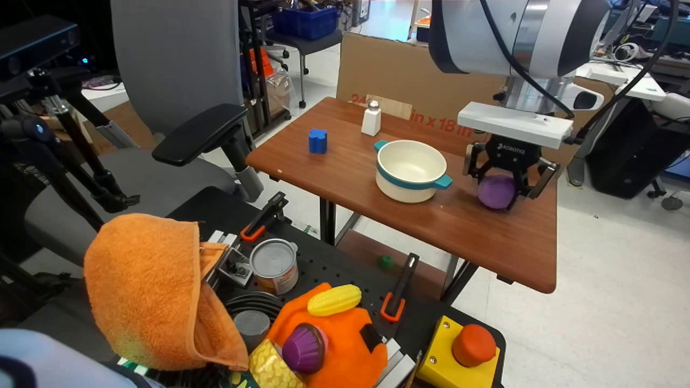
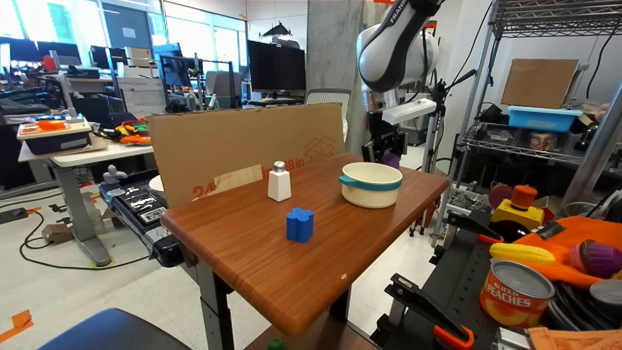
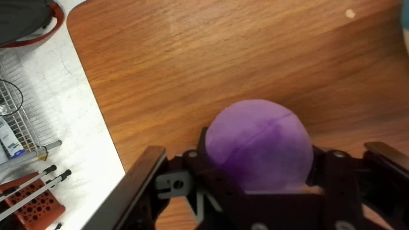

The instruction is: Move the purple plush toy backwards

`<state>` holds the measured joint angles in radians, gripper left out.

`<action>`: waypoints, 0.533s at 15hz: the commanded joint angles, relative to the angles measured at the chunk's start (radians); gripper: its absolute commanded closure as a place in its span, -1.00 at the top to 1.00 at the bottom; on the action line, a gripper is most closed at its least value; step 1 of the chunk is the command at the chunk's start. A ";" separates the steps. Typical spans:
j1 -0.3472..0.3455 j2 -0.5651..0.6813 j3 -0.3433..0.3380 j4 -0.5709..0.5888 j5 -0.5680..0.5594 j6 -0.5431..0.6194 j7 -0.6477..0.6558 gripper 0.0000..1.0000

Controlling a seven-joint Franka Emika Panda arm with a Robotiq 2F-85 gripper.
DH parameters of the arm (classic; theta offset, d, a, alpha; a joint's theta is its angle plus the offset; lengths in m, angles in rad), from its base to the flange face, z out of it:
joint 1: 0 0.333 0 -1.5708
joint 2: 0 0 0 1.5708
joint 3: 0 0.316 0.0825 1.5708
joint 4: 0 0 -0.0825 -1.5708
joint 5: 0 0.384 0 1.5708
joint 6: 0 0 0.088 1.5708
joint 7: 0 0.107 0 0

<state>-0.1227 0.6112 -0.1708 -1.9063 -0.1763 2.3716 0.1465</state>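
The purple plush toy (image 1: 493,191) is a small round soft ball with a seam over its top. It sits between the fingers of my gripper (image 1: 501,195) near one end of the brown table (image 1: 485,237). In the wrist view, the toy (image 3: 258,143) has a black finger pad on each side, and my gripper (image 3: 260,151) is still closing on it. In an exterior view, the toy (image 2: 390,161) is partly hidden behind the bowl. I cannot tell whether its underside touches the tabletop.
A cream bowl with teal handles (image 1: 396,189) stands beside the gripper. A white shaker (image 1: 371,121) and a blue flower-shaped block (image 1: 318,141) stand farther along the table. A cardboard sheet (image 2: 233,146) stands along one edge. A black cart (image 1: 334,264) with several objects stands alongside.
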 commanded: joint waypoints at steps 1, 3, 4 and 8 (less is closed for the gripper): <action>-0.005 -0.009 0.006 0.043 0.035 -0.068 -0.028 -0.57; -0.005 -0.005 0.009 0.074 0.047 -0.081 -0.015 -0.84; -0.007 0.003 0.015 0.096 0.061 -0.087 -0.012 -0.95; 0.019 0.044 0.043 0.187 0.103 -0.123 0.018 -1.00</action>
<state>-0.1218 0.6138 -0.1482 -1.8031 -0.1116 2.2975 0.1492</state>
